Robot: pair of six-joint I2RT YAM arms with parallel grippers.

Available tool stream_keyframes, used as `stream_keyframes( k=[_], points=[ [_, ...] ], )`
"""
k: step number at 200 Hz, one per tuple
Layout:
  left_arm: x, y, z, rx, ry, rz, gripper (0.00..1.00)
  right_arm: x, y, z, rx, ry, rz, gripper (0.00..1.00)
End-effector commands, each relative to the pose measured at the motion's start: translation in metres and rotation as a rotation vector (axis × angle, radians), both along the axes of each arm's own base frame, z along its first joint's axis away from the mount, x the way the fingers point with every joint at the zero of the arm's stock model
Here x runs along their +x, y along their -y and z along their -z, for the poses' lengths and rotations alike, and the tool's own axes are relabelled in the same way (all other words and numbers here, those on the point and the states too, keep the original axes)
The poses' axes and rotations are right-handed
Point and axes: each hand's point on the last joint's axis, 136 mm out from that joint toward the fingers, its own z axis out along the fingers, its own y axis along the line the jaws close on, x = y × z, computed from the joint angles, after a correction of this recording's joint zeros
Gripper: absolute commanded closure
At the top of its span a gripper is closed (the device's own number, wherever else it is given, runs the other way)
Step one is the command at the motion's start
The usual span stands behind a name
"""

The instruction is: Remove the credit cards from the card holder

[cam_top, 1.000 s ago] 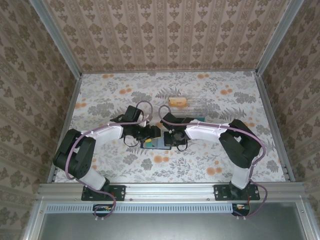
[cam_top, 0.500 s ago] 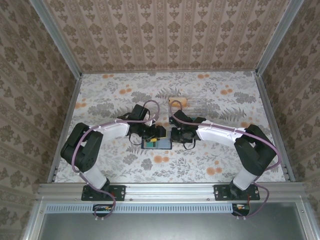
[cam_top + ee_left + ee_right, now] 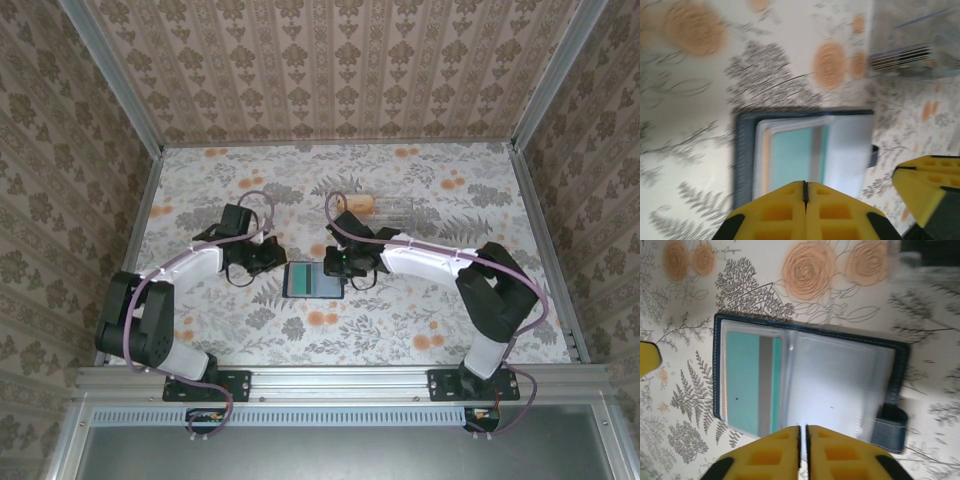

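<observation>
Both pincers are pressed together and hold nothing. The left gripper (image 3: 264,258) has its yellow fingers (image 3: 777,212) meeting along one seam, and the right gripper (image 3: 337,264) has its pads (image 3: 832,452) closed to a hairline slit.

The floral-print table (image 3: 420,320) carries everything. The left arm (image 3: 190,265) is folded sharply. Its elbow sits low by the table's left edge and its forearm reaches up and inward, with the wrist turned toward the middle. The right arm (image 3: 430,262) stretches its white forearm leftward across the table, its elbow raised near the right side.

A clear plastic box (image 3: 392,208) stands farther back, behind the right wrist, with something orange (image 3: 357,203) at its left end.

The card holder (image 3: 313,280) lies open and flat on the table between the two grippers. It is apart from the left gripper, while the right gripper sits at its far right corner. From the right wrist, the dark navy cover frames pale pockets. A teal credit card (image 3: 747,385) with a grey stripe sits in the left-hand pocket, and the right-hand pocket looks blank. A small strap tab (image 3: 888,426) sticks out from the middle of the right edge.
</observation>
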Motion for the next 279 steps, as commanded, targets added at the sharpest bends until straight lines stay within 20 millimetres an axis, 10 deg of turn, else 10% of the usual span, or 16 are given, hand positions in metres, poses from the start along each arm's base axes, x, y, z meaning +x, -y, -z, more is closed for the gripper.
stream_keyframes(
  k=[1,279],
  points=[
    [-0.012,-0.007,0.021,0.045,-0.058,0.008,1.00,-0.001,-0.024,0.004,0.090,-0.044,-0.043,0.87],
    [-0.035,0.007,0.062,0.105,-0.176,0.066,1.00,-0.004,-0.049,0.043,0.201,-0.194,-0.044,0.87]
  ],
)
